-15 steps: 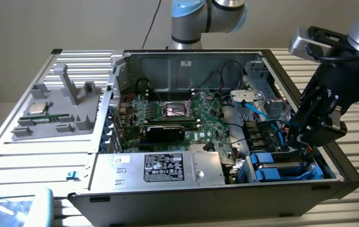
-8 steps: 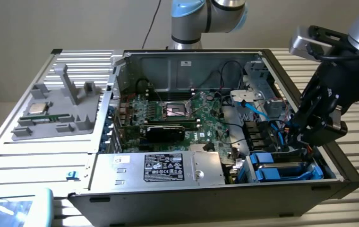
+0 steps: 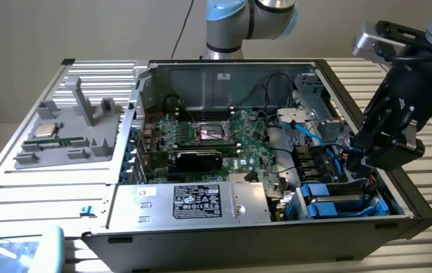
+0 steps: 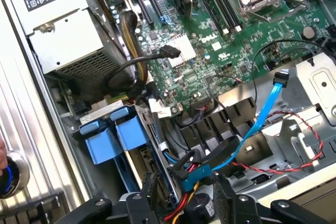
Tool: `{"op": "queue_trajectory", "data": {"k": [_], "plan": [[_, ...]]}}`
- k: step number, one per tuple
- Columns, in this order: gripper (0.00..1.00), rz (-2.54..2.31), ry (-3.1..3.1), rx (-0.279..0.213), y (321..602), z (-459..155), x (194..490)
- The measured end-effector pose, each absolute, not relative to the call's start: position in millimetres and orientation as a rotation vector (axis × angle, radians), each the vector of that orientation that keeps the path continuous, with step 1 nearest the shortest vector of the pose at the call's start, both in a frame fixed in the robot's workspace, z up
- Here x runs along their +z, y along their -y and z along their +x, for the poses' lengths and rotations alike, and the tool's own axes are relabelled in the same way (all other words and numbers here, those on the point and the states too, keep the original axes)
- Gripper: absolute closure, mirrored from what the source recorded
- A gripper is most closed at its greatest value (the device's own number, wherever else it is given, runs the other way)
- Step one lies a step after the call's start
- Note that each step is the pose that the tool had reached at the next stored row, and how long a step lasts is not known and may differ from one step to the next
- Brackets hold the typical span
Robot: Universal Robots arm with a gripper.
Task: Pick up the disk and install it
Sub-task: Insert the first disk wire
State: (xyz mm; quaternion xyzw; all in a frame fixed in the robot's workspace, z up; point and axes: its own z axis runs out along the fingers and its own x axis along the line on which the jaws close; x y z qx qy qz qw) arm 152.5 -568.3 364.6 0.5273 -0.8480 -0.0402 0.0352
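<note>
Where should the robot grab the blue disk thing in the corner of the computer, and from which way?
Probably by the two blue tabs at the end of the disk, pinching across their outer sides, coming straight down through the open side of the case. The tabs stand clear; the rest sits sunk in its bay, with cables close by.
</note>
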Motion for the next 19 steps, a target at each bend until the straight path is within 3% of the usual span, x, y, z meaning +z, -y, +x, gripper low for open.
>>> {"op": "queue_trajectory", "data": {"k": [19], "plan": [[0.45, 1.621, 2.606, -0.124, 568.3, 152.6, 388.3]]}}
